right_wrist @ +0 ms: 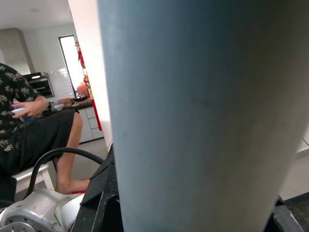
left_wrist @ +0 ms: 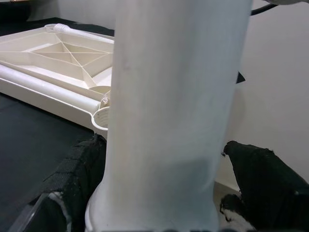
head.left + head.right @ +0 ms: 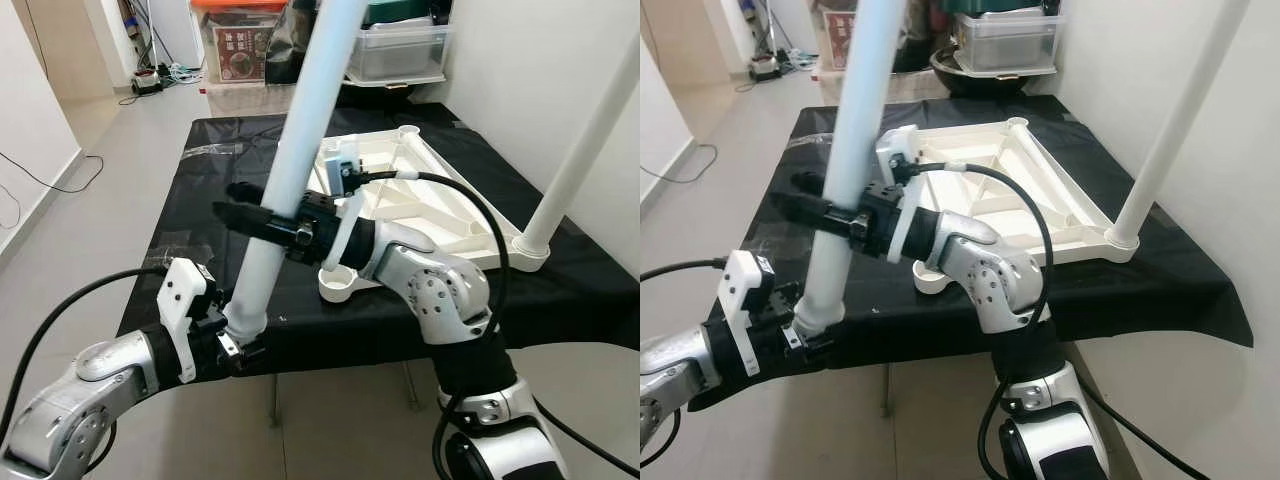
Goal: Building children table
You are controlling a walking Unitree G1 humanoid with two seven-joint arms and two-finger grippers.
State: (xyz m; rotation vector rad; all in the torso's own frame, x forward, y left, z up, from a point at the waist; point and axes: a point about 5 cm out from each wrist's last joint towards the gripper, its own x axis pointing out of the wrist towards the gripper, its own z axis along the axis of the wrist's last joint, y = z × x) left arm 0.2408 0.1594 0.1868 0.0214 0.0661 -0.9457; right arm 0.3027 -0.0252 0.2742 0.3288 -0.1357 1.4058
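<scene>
Here, the scene is set out by its parts.

Table leg (image 3: 290,170): a long white tube is held tilted in the air over the front edge of the black cloth (image 3: 180,260); its flared lower end is near the left gripper, and its upper end is cut off by the top of the head views.

Left gripper (image 3: 236,345): its black fingers (image 2: 79,179) are open on either side of the flared foot of the table leg, at the cloth's front edge.

Right gripper (image 3: 262,222): it is closed round the middle of the same table leg, higher up than the left gripper.

Tabletop (image 3: 440,190): a cream panel is laid upside down on the black cloth, ribs upward, with a round socket (image 3: 338,283) at its near corner, just beside the right arm.

Fitted leg (image 3: 585,150): a second white tube is seen standing in the tabletop's right corner socket.

Storage boxes (image 3: 395,50): these are stacked beyond the cloth's far end.

Person (image 1: 29,125): seen seated in the right wrist view, in a patterned shirt.
</scene>
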